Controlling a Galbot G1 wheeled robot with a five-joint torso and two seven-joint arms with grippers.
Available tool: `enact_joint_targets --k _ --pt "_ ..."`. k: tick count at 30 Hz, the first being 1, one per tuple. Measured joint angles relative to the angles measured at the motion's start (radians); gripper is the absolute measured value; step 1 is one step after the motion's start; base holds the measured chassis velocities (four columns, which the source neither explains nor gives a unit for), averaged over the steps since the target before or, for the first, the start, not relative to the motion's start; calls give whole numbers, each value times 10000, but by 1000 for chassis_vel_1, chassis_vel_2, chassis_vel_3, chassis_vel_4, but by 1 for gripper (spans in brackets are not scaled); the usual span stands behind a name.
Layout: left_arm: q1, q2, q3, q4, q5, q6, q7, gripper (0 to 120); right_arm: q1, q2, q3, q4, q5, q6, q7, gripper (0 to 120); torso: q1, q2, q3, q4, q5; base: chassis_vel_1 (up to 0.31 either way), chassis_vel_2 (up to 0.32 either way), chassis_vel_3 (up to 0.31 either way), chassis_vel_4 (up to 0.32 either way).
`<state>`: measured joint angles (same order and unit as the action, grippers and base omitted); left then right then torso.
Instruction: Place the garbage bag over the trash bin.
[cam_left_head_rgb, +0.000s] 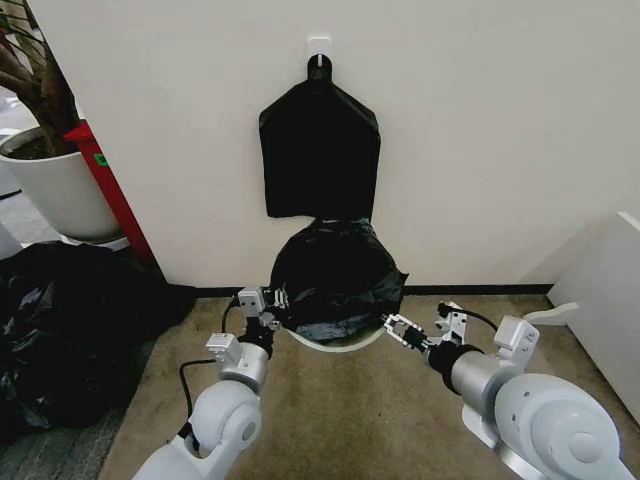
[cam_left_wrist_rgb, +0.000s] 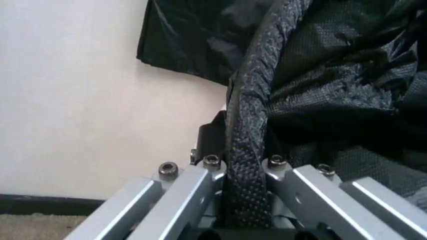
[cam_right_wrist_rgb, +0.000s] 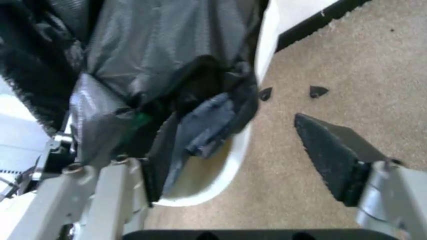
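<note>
The glossy black garbage bag (cam_left_head_rgb: 338, 275) is draped over the small white trash bin (cam_left_head_rgb: 342, 345) on the carpet against the wall; only the bin's near rim shows under it. My left gripper (cam_left_head_rgb: 272, 300) is at the bag's left side, shut on the rolled edge of the bag (cam_left_wrist_rgb: 248, 150), seen close in the left wrist view between the metal fingers (cam_left_wrist_rgb: 200, 190). My right gripper (cam_left_head_rgb: 396, 328) is at the bin's right side, open. In the right wrist view its fingers (cam_right_wrist_rgb: 333, 155) stand wide apart, with the bin's rim (cam_right_wrist_rgb: 230, 167) and the bag's crumpled edge (cam_right_wrist_rgb: 167, 100) beside one of them.
A flat black bundle (cam_left_head_rgb: 320, 150) hangs on a white hook just above the bin. A heap of black bags (cam_left_head_rgb: 70, 320) lies at the left, with a white plant pot (cam_left_head_rgb: 62, 190) and a red board (cam_left_head_rgb: 110, 185) behind it. A white cabinet (cam_left_head_rgb: 605, 300) stands at the right. Beige carpet (cam_left_head_rgb: 340, 420) lies in front.
</note>
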<state>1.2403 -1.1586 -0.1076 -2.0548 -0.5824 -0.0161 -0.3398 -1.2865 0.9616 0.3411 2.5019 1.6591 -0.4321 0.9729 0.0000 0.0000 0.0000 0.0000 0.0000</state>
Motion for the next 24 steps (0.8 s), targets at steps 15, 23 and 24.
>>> enact_joint_targets --k 15,23,24 --pt "-27 34 20 80 124 19 63 2 4 -160 79 -17 37 -106 -123 10 0 0 0 0 0 0 0 0 0" --pt "-27 50 10 139 170 38 144 2 -20 -235 128 -18 62 -162 -194 0 0 0 0 0 0 0 0 0 0" --pt "-27 47 11 150 171 44 152 2 -20 -244 147 -18 75 -164 -199 0 0 0 0 0 1 0 0 0 0"
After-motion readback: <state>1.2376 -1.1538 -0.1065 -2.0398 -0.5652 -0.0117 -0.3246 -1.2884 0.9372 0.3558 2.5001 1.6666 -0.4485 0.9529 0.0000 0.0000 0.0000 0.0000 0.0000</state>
